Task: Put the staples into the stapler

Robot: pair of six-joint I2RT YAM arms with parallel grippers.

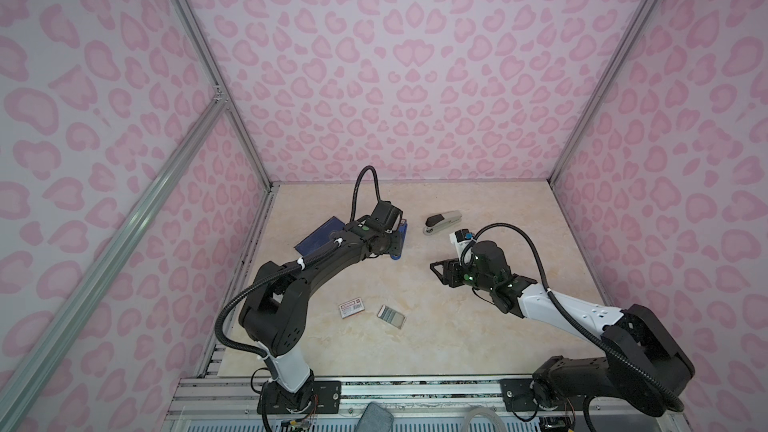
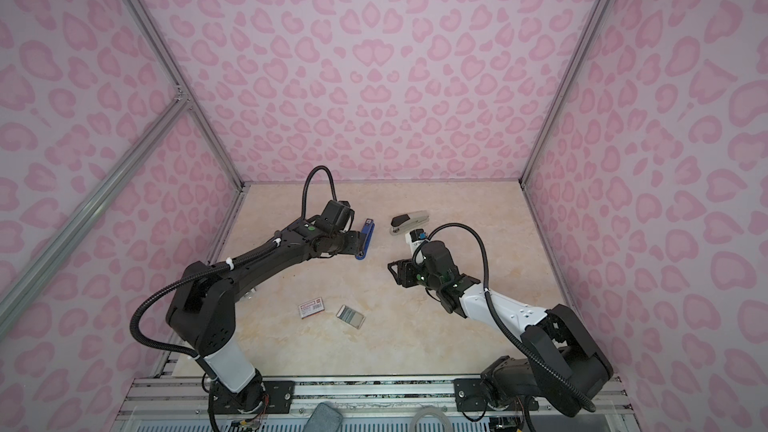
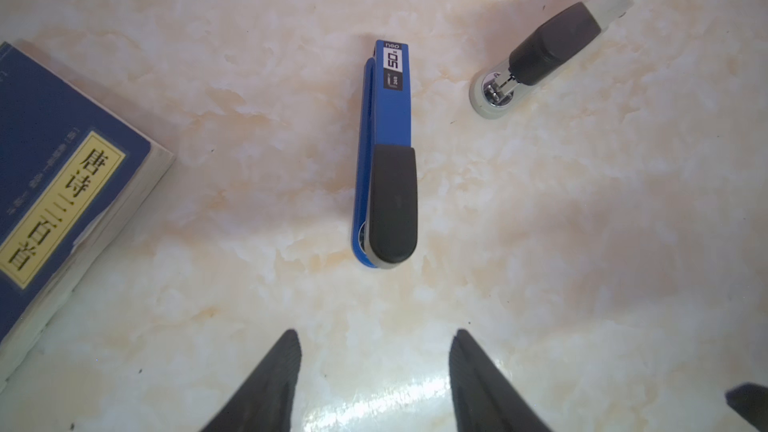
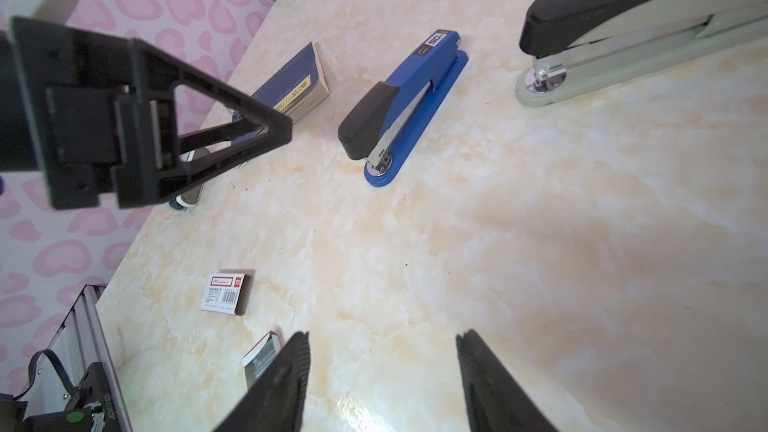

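The staples show as silvery strips in a small white tray (image 1: 391, 317) (image 2: 351, 313) near the table's front. Its white sleeve (image 1: 352, 308) (image 4: 226, 293) with the red label lies just left of it. The tray (image 4: 262, 353) is partly hidden behind a right finger in the right wrist view. A blue stapler (image 3: 388, 160) (image 4: 411, 105) with a black handle lies closed on the table. My left gripper (image 3: 376, 332) (image 1: 398, 243) hovers over it, open and empty. A grey stapler (image 1: 442, 221) (image 3: 548, 49) lies closed further back. My right gripper (image 4: 382, 334) (image 1: 436, 268) is open and empty, right of centre.
A dark blue book (image 1: 320, 238) (image 3: 54, 184) with a yellow label lies at the back left, beside the blue stapler. A small white and silver object (image 4: 187, 199) sits partly hidden under the left arm. Pink patterned walls (image 1: 415, 76) close in three sides of the marbled table (image 1: 415, 351).
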